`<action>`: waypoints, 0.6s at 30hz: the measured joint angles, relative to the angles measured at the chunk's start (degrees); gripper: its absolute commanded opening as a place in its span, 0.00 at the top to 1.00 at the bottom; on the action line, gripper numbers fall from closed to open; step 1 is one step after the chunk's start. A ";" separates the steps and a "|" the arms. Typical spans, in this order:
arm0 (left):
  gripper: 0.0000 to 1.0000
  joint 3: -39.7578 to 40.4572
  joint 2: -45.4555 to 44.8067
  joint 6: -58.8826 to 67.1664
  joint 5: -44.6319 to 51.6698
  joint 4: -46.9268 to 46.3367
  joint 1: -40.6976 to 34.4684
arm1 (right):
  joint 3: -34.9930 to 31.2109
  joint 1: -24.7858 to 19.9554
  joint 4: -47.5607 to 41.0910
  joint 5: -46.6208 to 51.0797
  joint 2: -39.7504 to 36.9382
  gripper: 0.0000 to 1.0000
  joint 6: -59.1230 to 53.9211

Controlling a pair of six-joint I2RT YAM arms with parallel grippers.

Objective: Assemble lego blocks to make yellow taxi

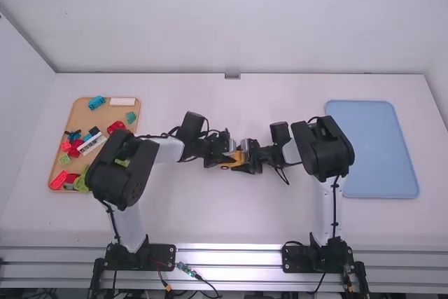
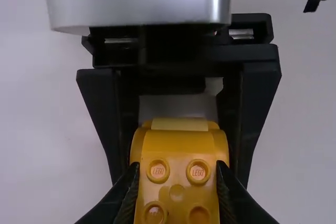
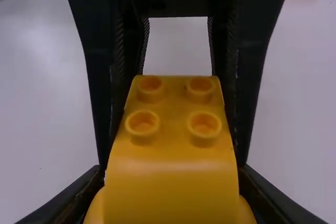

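Where the left fingers [image 2: 118,200] close: pinched on both sides of a yellow taxi body [image 2: 177,150], at its studded end.
Right fingers [image 3: 73,198]: pinched on both sides of the same body's smooth, rounded part, facing the left pair.
Yellow taxi body: between the two grippers, near the middle of the bench [image 1: 231,218]; whether its underside touches the bench, I cannot tell.
Grip, for the join: this looks like seating or squaring the joined bricks. One side should hold firm while the other presses straight along the line of the studs, evenly, without twisting.
Release, after seating: best opened one side at a time, with the body supported, as letting go of both together could drop or tip it.
Wooden tray [image 1: 105,118]: on the robot's left, holding loose blocks in red, green, blue and white.
Pale blue tray [image 1: 378,152]: on the bench, to the robot's right.
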 measured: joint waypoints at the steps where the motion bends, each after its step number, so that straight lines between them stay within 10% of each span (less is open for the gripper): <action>1: 0.98 -0.61 -0.11 -0.04 -0.04 1.09 0.00 | -0.02 0.02 -0.02 -0.02 0.00 0.61 0.00; 18: 0.90 -2.05 -0.35 -1.33 -0.07 4.00 0.00 | -0.02 0.02 -0.11 -0.15 0.04 0.61 -0.24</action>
